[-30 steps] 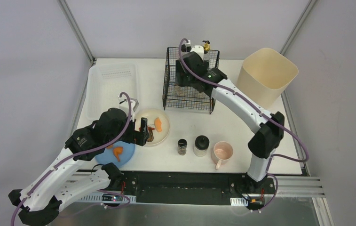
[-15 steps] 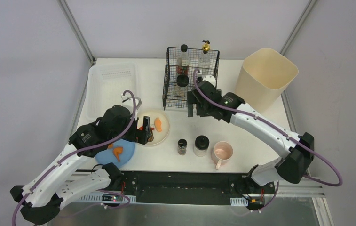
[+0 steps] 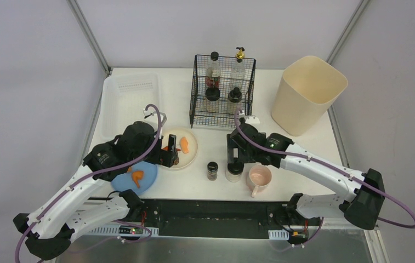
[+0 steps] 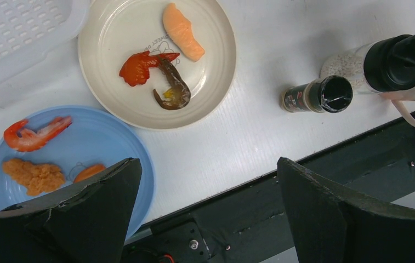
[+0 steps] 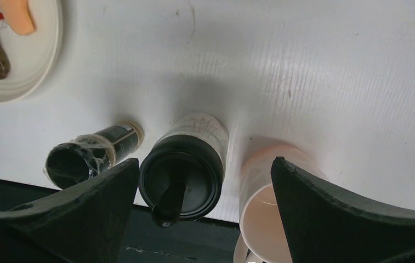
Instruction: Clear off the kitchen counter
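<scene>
Both are wide open, empty: my left pincer (image 4: 210, 213) idle, my right pincer (image 5: 205, 208) over the jar (image 5: 194, 159), maybe to grab it.

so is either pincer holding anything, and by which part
Nothing is held. Left pincer is open; right pincer is open over the black-lidded jar, not closed on it.

Cream seafood plate (image 4: 106, 33) beside blue plate (image 4: 112, 137), spice jar (image 4: 314, 96) and black-lidded jar (image 4: 380, 63) rightward, on kitchen counter (image 4: 260, 33)
</scene>
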